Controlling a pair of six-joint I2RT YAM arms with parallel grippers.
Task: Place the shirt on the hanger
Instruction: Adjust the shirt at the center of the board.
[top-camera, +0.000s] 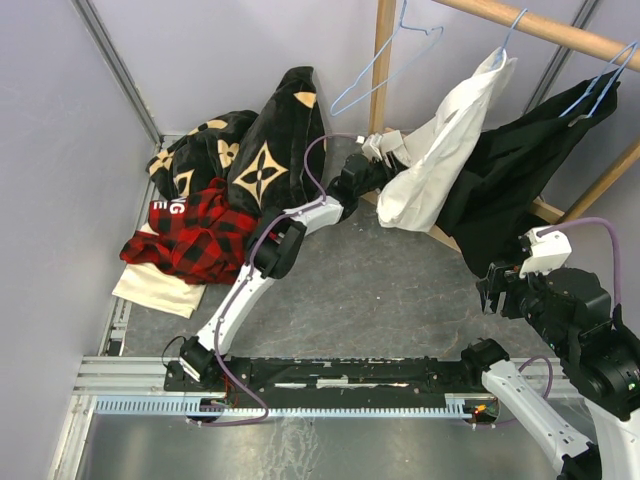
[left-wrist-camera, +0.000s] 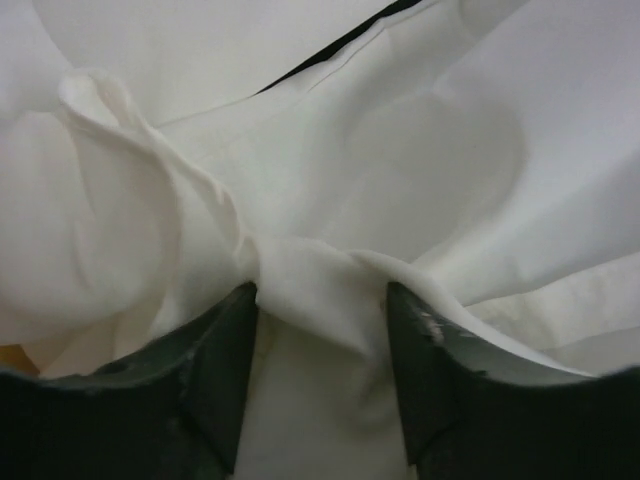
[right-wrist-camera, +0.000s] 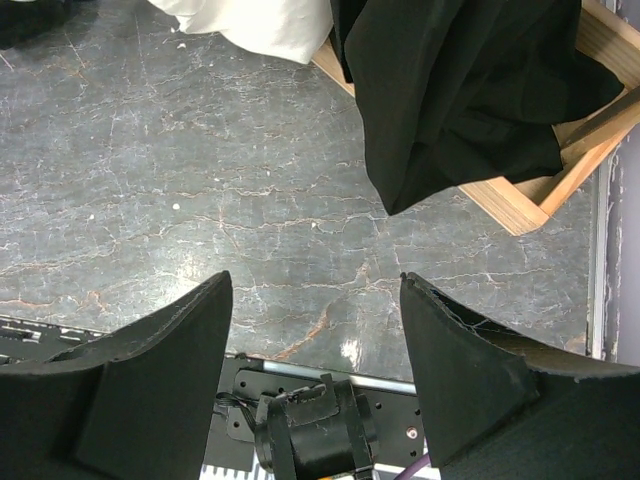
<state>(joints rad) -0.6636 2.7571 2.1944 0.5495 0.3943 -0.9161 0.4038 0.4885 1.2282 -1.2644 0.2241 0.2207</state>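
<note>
Your left gripper (left-wrist-camera: 320, 295) is straddling shirt (left-wrist-camera: 400, 150) cloth.
Likely straightening it on the hanger (top-camera: 512, 27); grip unclear, right gripper (right-wrist-camera: 315, 280) idling open.

Lilac walls (top-camera: 200, 50), grey marbled floor (top-camera: 380, 290), wooden rack (top-camera: 383, 60)

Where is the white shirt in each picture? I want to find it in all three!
Top view: the white shirt hangs from the wooden rail, upper right of centre.
Left wrist view: it fills nearly the whole picture.
Right wrist view: only its bottom end shows, at the top edge, left of centre.
Shared landmark: the black garment hanging next to it, in the top and right wrist views.
</note>
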